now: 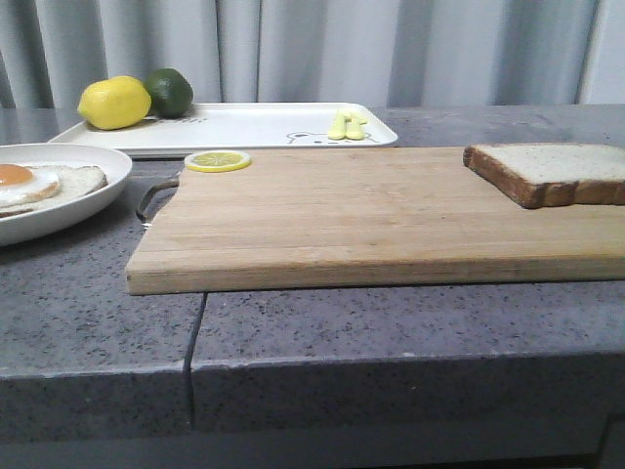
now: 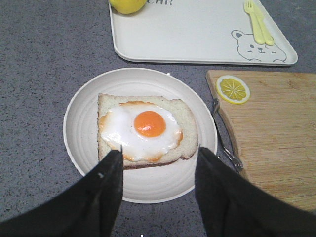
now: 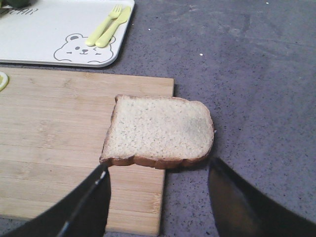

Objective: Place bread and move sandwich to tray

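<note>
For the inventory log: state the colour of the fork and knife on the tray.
Pale yellow fork and knife on the white tray; right wrist view shows it best.

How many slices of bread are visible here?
2: one bread slice overhanging the cutting board edge, one under the fried egg on the round plate.

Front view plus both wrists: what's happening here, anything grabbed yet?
Nothing is held. The left gripper hangs open above the egg-topped sandwich on its plate. The right gripper hangs open over the plain bread, which overhangs the cutting board edge. The tray at the back holds a lemon, a lime and yellow cutlery.
</note>
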Action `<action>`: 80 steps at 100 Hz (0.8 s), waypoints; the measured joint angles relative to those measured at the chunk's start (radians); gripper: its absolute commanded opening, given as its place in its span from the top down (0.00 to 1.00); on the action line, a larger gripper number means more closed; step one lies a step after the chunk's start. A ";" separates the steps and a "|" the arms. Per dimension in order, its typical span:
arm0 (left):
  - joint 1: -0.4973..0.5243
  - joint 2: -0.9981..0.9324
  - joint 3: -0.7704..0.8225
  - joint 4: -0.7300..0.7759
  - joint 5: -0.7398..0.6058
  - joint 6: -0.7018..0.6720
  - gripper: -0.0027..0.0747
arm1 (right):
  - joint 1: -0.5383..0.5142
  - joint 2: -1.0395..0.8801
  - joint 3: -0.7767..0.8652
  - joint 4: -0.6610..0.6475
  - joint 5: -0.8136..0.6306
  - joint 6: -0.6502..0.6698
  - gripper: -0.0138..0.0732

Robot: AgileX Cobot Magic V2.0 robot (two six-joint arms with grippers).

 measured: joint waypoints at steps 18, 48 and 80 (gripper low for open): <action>0.000 0.000 0.000 0.000 0.000 0.000 0.56 | 0.000 0.000 0.000 0.000 0.000 0.002 0.33; 0.000 0.000 0.000 0.000 0.000 0.000 0.56 | -0.007 0.000 0.000 0.000 -0.049 0.022 0.33; 0.000 0.000 0.000 0.000 0.001 0.000 0.56 | -0.121 0.132 -0.002 0.019 -0.112 0.031 0.33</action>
